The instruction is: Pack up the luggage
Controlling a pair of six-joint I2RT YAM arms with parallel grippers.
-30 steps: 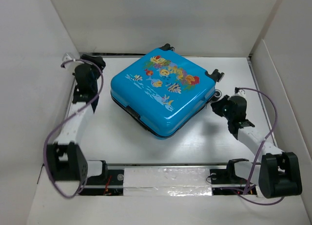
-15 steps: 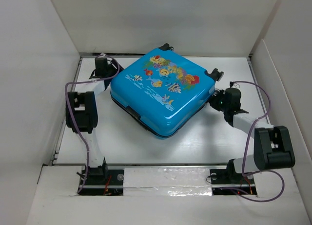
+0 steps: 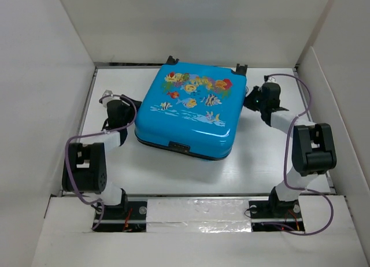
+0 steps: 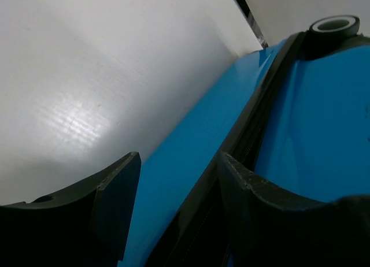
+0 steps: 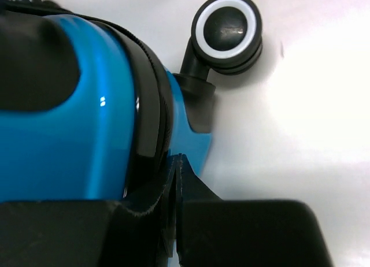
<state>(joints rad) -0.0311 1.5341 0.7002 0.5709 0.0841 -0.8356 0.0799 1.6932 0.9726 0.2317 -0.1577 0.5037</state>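
Observation:
The luggage (image 3: 191, 114) is a bright blue hard-shell suitcase with a fish print. It lies flat and closed in the middle of the white table, its wheels at the far edge. My left gripper (image 3: 130, 119) is at its left edge. In the left wrist view this gripper (image 4: 179, 189) is open, and the blue shell (image 4: 173, 163) and dark zip seam lie between its fingers. My right gripper (image 3: 250, 100) is against the right side. It is shut in the right wrist view (image 5: 176, 163), tips touching the shell (image 5: 52, 145) just below a black-and-white wheel (image 5: 226, 27).
White walls box in the table on the left (image 3: 46, 105), at the back (image 3: 196, 24) and on the right (image 3: 341, 105). A taped rail (image 3: 196, 212) with both arm bases runs along the near edge. Purple cables loop beside each arm.
The suitcase has turned counterclockwise from a diamond pose to nearly square with the table. The left gripper came nearer along its left edge; the right gripper went farther back along its right side.

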